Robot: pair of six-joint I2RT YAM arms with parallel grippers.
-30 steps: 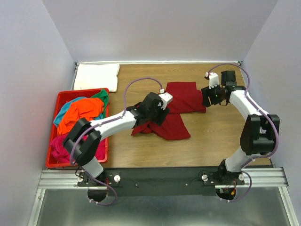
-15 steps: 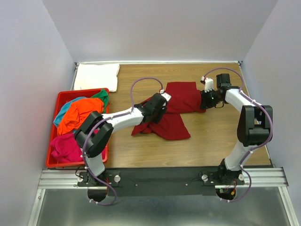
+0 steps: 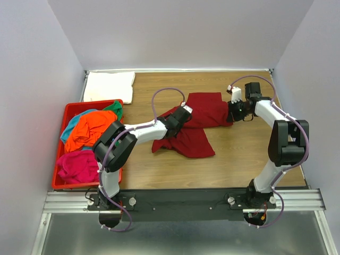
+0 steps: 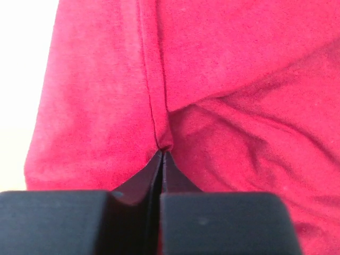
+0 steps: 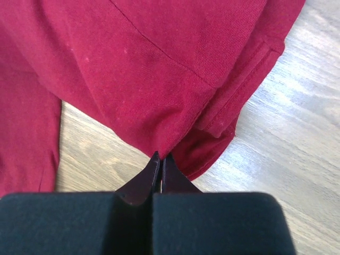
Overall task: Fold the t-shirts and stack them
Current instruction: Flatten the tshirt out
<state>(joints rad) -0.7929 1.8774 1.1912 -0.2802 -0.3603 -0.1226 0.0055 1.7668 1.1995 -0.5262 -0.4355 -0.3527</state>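
A dark red t-shirt (image 3: 199, 119) lies crumpled in the middle of the wooden table. My left gripper (image 3: 178, 123) is at its left side, shut on a pinch of the red cloth (image 4: 164, 142) along a seam. At the shirt's right edge my right gripper (image 3: 234, 111) is shut on a fold of the same shirt (image 5: 159, 143), near a hemmed sleeve (image 5: 241, 85). A white t-shirt (image 3: 109, 86) lies folded flat at the back left corner. Orange (image 3: 93, 127), magenta pink (image 3: 77, 164), teal and green shirts lie heaped in the red bin (image 3: 66, 112).
The red plastic bin stands along the table's left edge. Grey walls close the table in on the left, back and right. Bare wood (image 3: 249, 154) shows in front of and to the right of the red shirt.
Both grippers have closed onto the dark red shirt, the left on its left side, the right on its right edge. The left arm reached further in towards the shirt.
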